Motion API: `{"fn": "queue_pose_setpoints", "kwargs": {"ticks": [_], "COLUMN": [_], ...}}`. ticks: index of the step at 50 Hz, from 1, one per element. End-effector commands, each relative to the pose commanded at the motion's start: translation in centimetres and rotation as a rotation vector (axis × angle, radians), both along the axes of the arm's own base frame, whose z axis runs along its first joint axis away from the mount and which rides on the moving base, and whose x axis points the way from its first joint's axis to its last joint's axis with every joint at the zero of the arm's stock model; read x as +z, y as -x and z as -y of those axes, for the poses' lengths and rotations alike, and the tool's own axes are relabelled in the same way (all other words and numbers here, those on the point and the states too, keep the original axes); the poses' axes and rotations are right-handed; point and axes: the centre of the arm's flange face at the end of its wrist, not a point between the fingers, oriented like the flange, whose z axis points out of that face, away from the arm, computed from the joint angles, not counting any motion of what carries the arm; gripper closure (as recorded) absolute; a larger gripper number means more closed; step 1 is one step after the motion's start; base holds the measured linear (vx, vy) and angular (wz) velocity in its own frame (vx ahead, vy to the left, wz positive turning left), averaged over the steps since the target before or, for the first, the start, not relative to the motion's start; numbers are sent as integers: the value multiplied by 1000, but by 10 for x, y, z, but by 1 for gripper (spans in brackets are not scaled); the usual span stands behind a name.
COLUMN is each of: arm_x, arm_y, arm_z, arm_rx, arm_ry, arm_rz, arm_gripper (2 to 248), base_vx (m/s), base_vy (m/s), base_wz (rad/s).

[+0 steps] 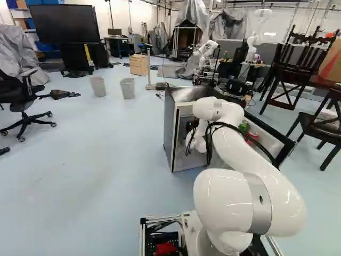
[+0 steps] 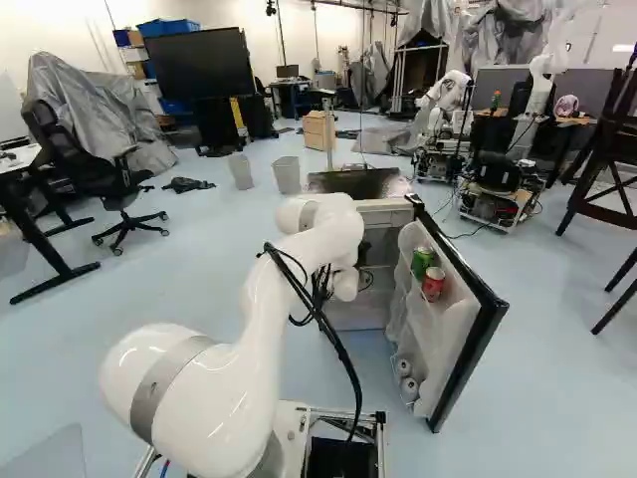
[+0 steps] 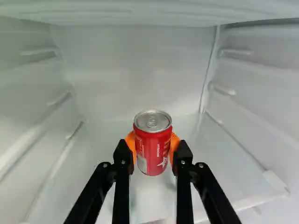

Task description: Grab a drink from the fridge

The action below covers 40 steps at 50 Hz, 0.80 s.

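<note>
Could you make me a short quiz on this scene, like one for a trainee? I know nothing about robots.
1. True or false: the fridge door stands open.

2. What is the pincer holding between its orange pads?
A. A green can
B. A red drink can
C. A white cup

3. Fill in the blank: on the inside of the door, a red can stands beside a ____ can.

Key: 1. True; 2. B; 3. green
</note>
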Motion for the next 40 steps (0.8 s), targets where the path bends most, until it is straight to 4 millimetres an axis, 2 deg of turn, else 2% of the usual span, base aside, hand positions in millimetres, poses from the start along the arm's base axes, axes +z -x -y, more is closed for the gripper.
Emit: {"fn": "queue_pose_setpoints", "kwargs": {"ticks": [40], "arm_x": [75], "arm_y": [51], "arm_z": [-2], "arm_rx": [-20], "arm_ry": [-21], "arm_rz": [-72], "arm_gripper": [157], "base_vx": [0], "base_vy": [0], "base_wz": [0]}}
